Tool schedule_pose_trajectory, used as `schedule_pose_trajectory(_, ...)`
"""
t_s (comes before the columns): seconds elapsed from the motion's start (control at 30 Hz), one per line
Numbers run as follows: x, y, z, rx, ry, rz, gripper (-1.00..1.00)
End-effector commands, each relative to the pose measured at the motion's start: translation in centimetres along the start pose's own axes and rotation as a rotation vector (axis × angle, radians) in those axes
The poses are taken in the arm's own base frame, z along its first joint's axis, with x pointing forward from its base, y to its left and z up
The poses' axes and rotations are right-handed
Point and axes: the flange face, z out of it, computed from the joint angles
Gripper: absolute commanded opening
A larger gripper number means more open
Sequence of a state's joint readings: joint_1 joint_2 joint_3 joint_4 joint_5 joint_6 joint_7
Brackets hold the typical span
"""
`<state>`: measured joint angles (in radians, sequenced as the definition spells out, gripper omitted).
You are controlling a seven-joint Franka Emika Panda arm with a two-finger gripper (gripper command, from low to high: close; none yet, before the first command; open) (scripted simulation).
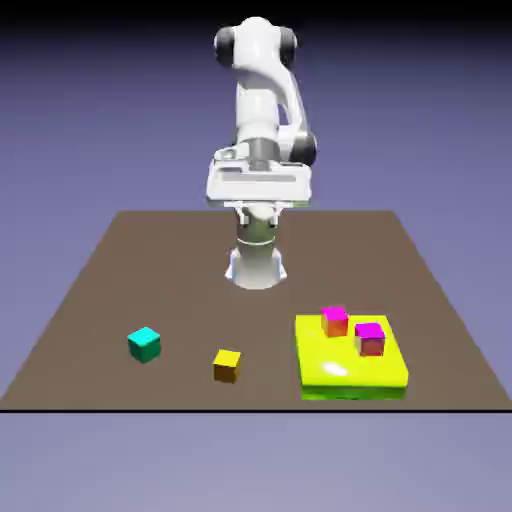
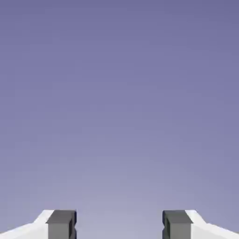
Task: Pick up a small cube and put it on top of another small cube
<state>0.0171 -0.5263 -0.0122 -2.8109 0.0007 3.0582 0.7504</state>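
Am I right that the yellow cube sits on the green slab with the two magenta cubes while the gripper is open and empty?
Not quite: the yellow cube sits on the bare table, to the exterior view's left of the green slab, as that view shows. The two magenta cubes are on the slab, and the gripper is open and empty.

A small cube with yellow top and orange sides [image 1: 227, 365] sits on the brown table [image 1: 120, 270]. The teal cube [image 1: 144, 344] is plain; the flat slab [image 1: 340, 375] is yellow-green.

Rendered simulation, brown table [image 1: 150, 260], flat blue-violet backdrop [image 1: 80, 100]
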Motion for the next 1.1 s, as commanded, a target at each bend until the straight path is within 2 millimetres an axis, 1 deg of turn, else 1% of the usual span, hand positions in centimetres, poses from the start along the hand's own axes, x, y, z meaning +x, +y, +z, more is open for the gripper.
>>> schedule_pose_trajectory(0.0,-0.3,0.6,1.2,-0.013,-0.014,0.015,0.0)
schedule_pose_trajectory(0.2,-2.4,4.6,7.6,-0.105,-0.087,0.099,0.0)
schedule_pose_trajectory(0.37,-4.9,8.6,12.2,-0.195,-0.133,0.16,0.0)
schedule_pose_trajectory(0.53,-7.7,13.2,15.9,-0.295,-0.166,0.211,0.0)
schedule_pose_trajectory(0.63,-9.6,16.2,17.7,-0.358,-0.179,0.234,0.0)
schedule_pose_trajectory(0.67,-10.0,16.8,18.0,-0.372,-0.182,0.239,0.0)
schedule_pose_trajectory(0.7,-10.0,16.8,18.0,-0.372,-0.182,0.239,0.0)
schedule_pose_trajectory(0.83,-10.8,18.1,21.1,-0.376,-0.177,0.235,0.0)
schedule_pose_trajectory(0.97,-12.1,19.5,24.0,-0.372,-0.182,0.239,0.0)
schedule_pose_trajectory(1.0,-12.1,19.5,24.0,-0.372,-0.182,0.239,-1.0)
schedule_pose_trajectory(1.03,-12.1,19.5,24.0,-0.372,-0.182,0.239,-1.0)
schedule_pose_trajectory(1.07,-11.7,19.1,23.3,-0.374,-0.18,0.237,-1.0)
